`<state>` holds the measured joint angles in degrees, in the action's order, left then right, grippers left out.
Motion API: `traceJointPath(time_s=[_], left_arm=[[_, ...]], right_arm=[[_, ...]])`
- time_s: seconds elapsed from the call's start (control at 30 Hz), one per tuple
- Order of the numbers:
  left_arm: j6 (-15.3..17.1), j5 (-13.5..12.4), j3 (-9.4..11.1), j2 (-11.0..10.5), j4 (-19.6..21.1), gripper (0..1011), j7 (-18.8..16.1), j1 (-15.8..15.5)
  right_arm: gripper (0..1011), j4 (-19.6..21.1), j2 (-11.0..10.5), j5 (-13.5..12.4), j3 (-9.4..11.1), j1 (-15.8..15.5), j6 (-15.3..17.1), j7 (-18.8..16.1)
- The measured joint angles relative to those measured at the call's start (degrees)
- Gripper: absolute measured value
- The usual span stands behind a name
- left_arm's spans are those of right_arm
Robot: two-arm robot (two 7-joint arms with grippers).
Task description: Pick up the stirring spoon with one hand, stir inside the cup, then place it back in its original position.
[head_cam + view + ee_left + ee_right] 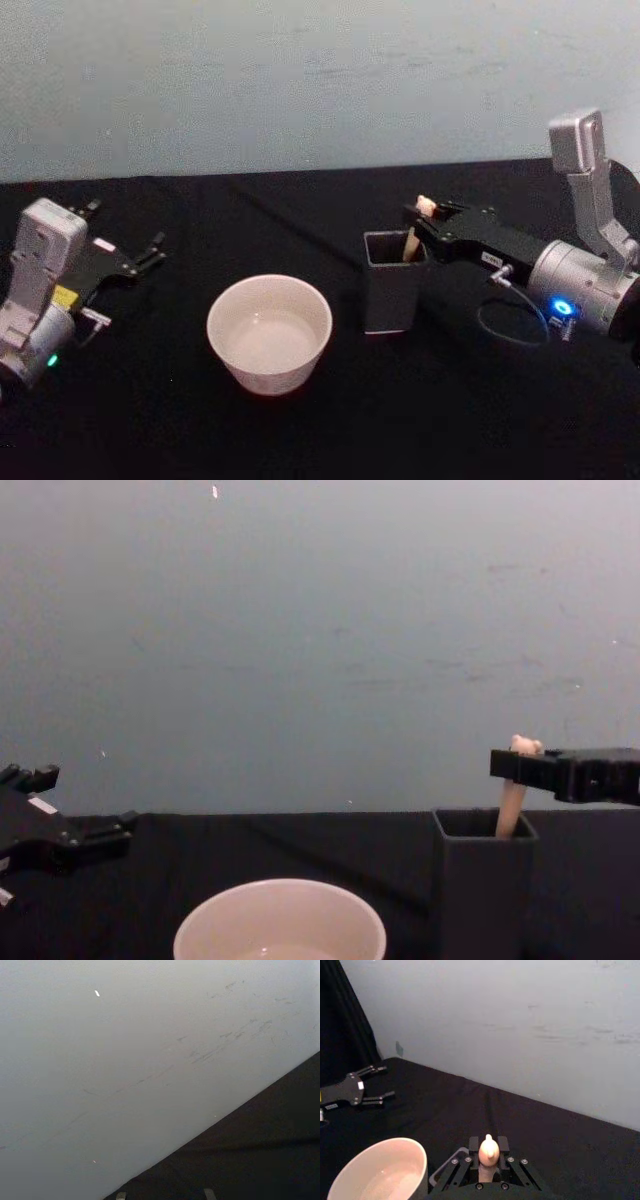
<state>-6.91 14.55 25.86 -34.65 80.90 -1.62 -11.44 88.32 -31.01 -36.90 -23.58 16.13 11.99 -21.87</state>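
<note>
Stirring spoon (412, 240): we find it upright in the dark holder (394, 282), bear head between our right tool's (424, 212) fingers, pinched. Cup (269, 332): left of that tool, near the holder. Left tool (150, 251) (idle): spread over the desk (300, 220).

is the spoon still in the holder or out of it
In: the stirring spoon stands in the dark holder, its bear-head top between the right gripper's fingers.

Glossy ceramic-looking cup (269, 333), matt dark holder (393, 280), black cloth table (300, 220).
</note>
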Motion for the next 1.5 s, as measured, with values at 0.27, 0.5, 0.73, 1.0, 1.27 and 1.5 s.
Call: traceJointPath(time_s=[0.27,0.5,0.73,1.0,1.27,1.5], left_arm=[[0.0,0.0,0.0,0.0,0.0,1001,0.0,0.0],[0.0,0.0,0.0,0.0,0.0,1001,0.0,0.0],[0.0,0.0,0.0,0.0,0.0,1001,0.0,0.0],[0.0,0.0,0.0,0.0,0.0,1001,0.0,0.0],[0.0,0.0,0.0,0.0,0.0,1001,0.0,0.0],[0.0,0.0,0.0,0.0,0.0,1001,0.0,0.0]], right_arm=[[215,-1.0,0.7,1.1,-0.2,0.5,0.4,0.1],[215,-1.2,0.9,1.3,-0.2,0.6,0.6,0.1],[215,-1.2,0.8,1.3,-0.1,0.6,0.6,0.1],[215,-1.2,0.8,1.3,-0.1,0.5,0.6,0.2],[266,-1.1,0.8,1.3,-0.1,0.5,0.5,0.2],[463,-1.1,0.8,1.3,-0.1,0.5,0.5,0.2]])
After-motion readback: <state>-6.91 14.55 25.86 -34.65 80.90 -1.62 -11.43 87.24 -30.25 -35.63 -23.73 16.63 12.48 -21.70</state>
